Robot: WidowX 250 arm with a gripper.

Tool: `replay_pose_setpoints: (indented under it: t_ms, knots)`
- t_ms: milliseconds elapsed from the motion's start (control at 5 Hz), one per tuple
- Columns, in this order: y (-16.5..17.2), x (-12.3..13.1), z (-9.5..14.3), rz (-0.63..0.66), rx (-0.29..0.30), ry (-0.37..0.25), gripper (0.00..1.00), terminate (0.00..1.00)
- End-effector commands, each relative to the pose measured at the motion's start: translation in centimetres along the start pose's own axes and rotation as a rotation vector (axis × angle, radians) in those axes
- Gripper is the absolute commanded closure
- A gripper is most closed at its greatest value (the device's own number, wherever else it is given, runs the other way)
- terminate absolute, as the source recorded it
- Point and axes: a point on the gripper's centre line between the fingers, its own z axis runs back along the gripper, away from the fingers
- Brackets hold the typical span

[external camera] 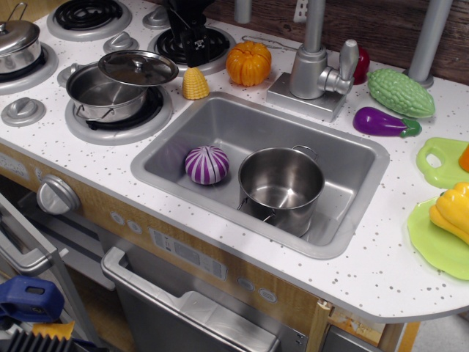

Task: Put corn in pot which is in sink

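Observation:
The corn (195,83), a small yellow bumpy dome, stands on the white counter just behind the sink's back left corner. The sink (344,158) is a grey rectangular basin. The pot (281,183), shiny steel with straight sides and loop handles, stands empty in the sink's right half. My gripper (195,45) is black and hangs over the back burner, above and a little behind the corn, not touching it. It holds nothing that I can see, and its dark fingers blend together, so I cannot tell whether they are open.
A purple-and-white striped toy (207,164) lies in the sink left of the pot. An orange pumpkin (248,63) and the faucet (315,70) stand behind the sink. A wider steel pot (102,94) with a tilted lid (138,67) sits left of the corn. An eggplant (385,122) and a green gourd (400,92) lie to the right.

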Motion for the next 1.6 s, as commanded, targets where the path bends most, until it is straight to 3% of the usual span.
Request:
replay_pose_setpoints:
  t_ms: [0, 400, 1000, 1200, 1400]
  knots:
    - [0.0, 0.0, 0.0, 0.0, 0.0, 0.0, 0.0, 0.0]
    - [-0.4, -0.6, -1.9, -0.056, -0.066, -0.068, 0.0, 0.0]
    - [0.1, -0.6, -2.7, -0.081, -0.085, -0.098, 0.0, 0.0]
    - [0.4, -0.5, -2.5, -0.084, -0.084, -0.092, 1.0, 0.0]
    - [0.4, -0.4, -2.5, -0.085, -0.079, -0.093, 1.0, 0.0]
